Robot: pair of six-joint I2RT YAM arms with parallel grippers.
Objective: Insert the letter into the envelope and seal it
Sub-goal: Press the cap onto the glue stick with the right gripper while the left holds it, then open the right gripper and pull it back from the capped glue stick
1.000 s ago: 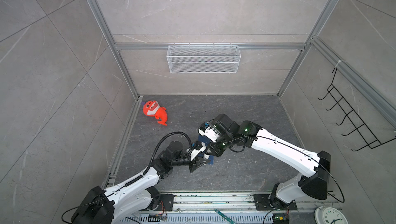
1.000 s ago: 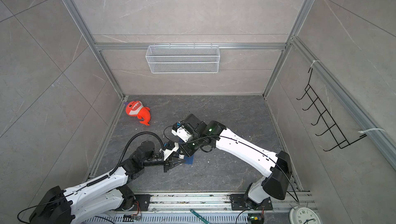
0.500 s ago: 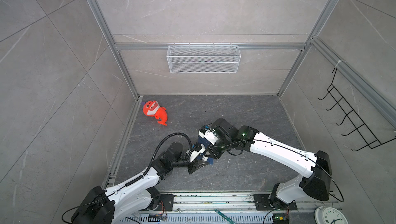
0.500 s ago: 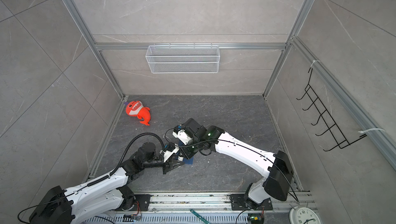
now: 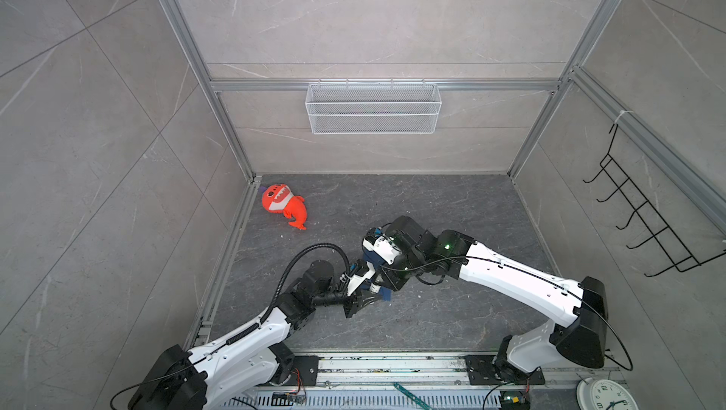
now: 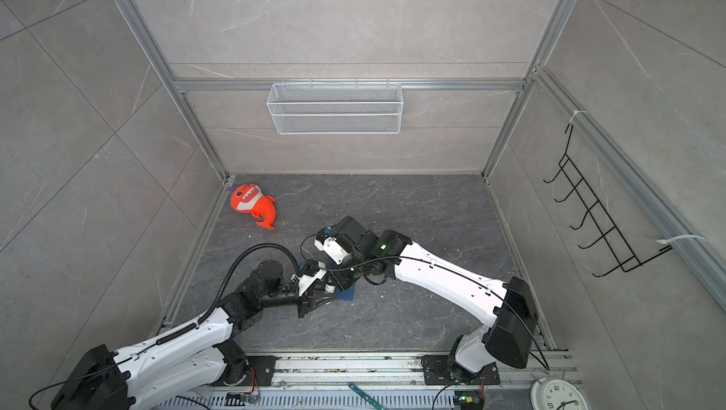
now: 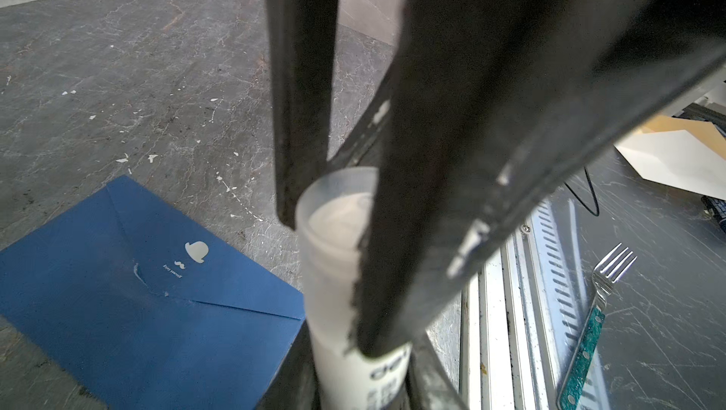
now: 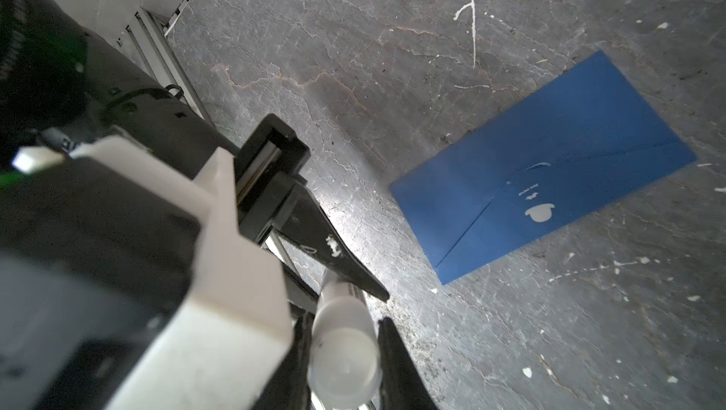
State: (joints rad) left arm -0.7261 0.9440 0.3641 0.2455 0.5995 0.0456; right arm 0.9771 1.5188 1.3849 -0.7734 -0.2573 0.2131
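The dark blue envelope (image 7: 137, 290) (image 8: 550, 176) lies flat on the grey table with its triangular flap folded down and a small pale mark on it. In both top views the arms cover most of the envelope (image 5: 387, 295) (image 6: 347, 294). The letter may be the white paper beyond the front rail. A white glue stick (image 7: 341, 270) (image 8: 341, 341) hangs above the table beside the envelope. My left gripper (image 7: 361, 380) (image 5: 361, 302) is shut on its body. My right gripper (image 8: 345, 357) (image 5: 383, 284) is shut on its translucent cap end (image 7: 334, 208).
An orange plush toy (image 5: 283, 206) lies at the table's back left. A wire basket (image 5: 373, 107) hangs on the back wall and a black hook rack (image 5: 648, 223) on the right wall. A green-handled fork (image 7: 597, 321) lies beyond the front rail.
The right wrist has sunk slightly. Both grippers stay shut on the glue stick. The envelope has not moved.
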